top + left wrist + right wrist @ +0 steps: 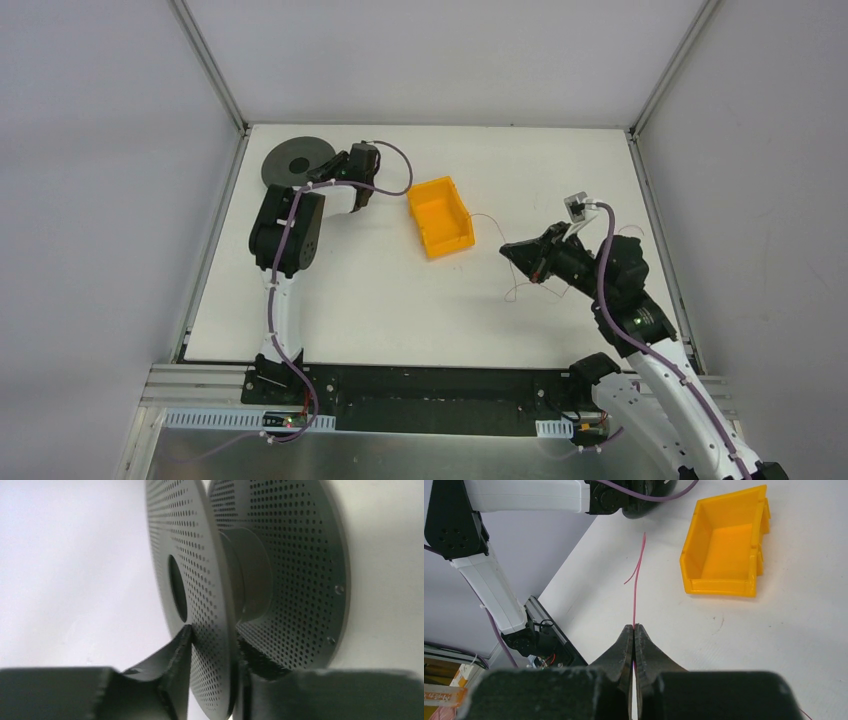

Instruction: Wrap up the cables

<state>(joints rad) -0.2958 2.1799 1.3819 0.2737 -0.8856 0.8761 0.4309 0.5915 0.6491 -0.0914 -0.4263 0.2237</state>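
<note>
Right arm reached inward, right pincer (pixel 634 627) closed on thin reddish wire (pixel 638 565) running straight ahead | yellow plastic bin (pixel 729 545) ahead-right | left pincer (pixel 214 635) clamped dark perforated spool (pixel 290 555) flange.

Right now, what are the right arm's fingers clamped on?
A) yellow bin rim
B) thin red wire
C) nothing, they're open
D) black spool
B: in the right wrist view the right fingers are shut on the thin red wire, which runs out past their tips; the yellow bin sits apart, and the left fingers grip the black spool.
</note>
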